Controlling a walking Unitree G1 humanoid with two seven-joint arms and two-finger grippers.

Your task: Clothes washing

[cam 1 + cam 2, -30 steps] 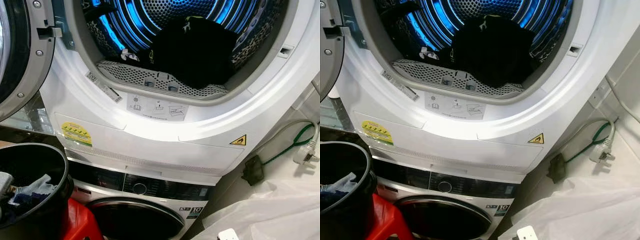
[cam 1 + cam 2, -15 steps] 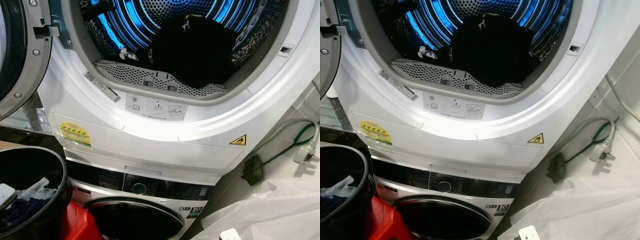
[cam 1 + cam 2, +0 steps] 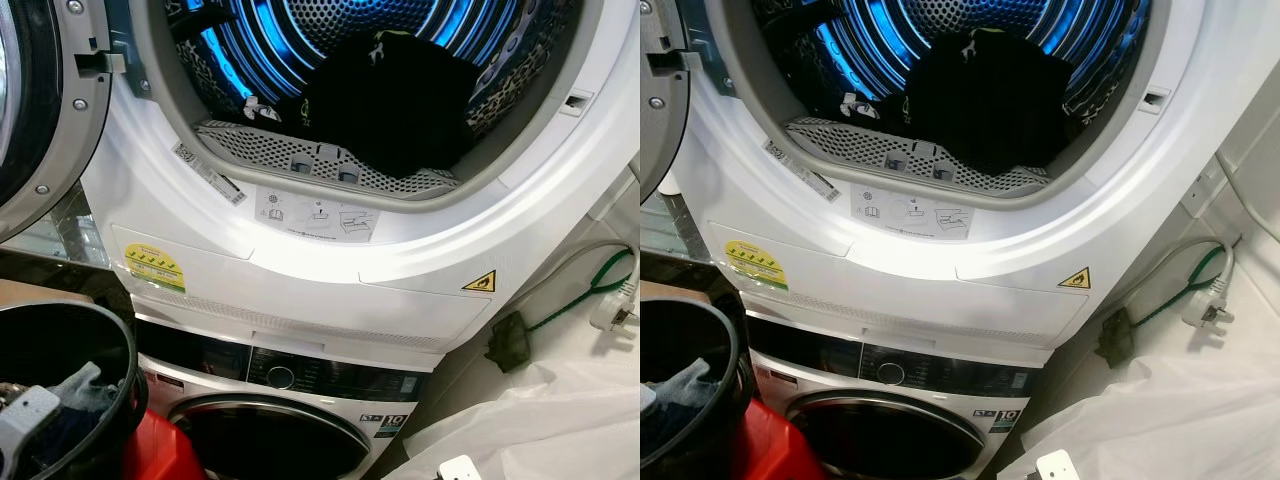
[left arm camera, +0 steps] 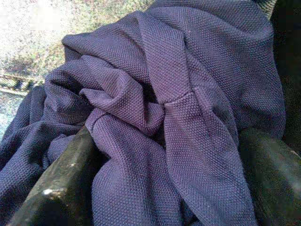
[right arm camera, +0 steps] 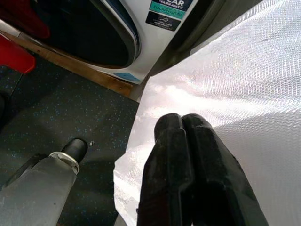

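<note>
The dryer [image 3: 330, 260] sits stacked on a front-loading washing machine [image 3: 290, 420], and its door [image 3: 40, 110] is swung open at about nine o'clock of the opening. Inside the blue-lit drum [image 3: 330, 40], a heap of black clothes [image 3: 385, 100] lies against the lint filter grille [image 3: 320, 160], with patterned fabric along the drum wall at about three o'clock. Part of the load therefore looks to be in already.

More is left to move. At about seven o'clock of the head view stands a black laundry bucket [image 3: 115, 345], and in it lie dark blue garments and a pale cloth [image 3: 75, 385]. The left gripper [image 4: 164, 155] is down in that bucket: in its wrist view the two black fingers [image 4: 61, 179] stand apart on either side of a rumpled purple-blue knit garment [image 4: 160, 94], pressed into the folds. The fingers look not yet clamped, so I judge this the start of a pick rather than a finished grasp.

The right gripper [image 5: 188, 160] hangs idle low at about five o'clock, fingers pressed together and holding nothing, over a white woven plastic sheet [image 5: 235, 84] beside the washing machine's base.

Remaining, as I judge it: closing on the knit garment, lifting it to the drum, emptying the bucket, and shutting the door.
</note>
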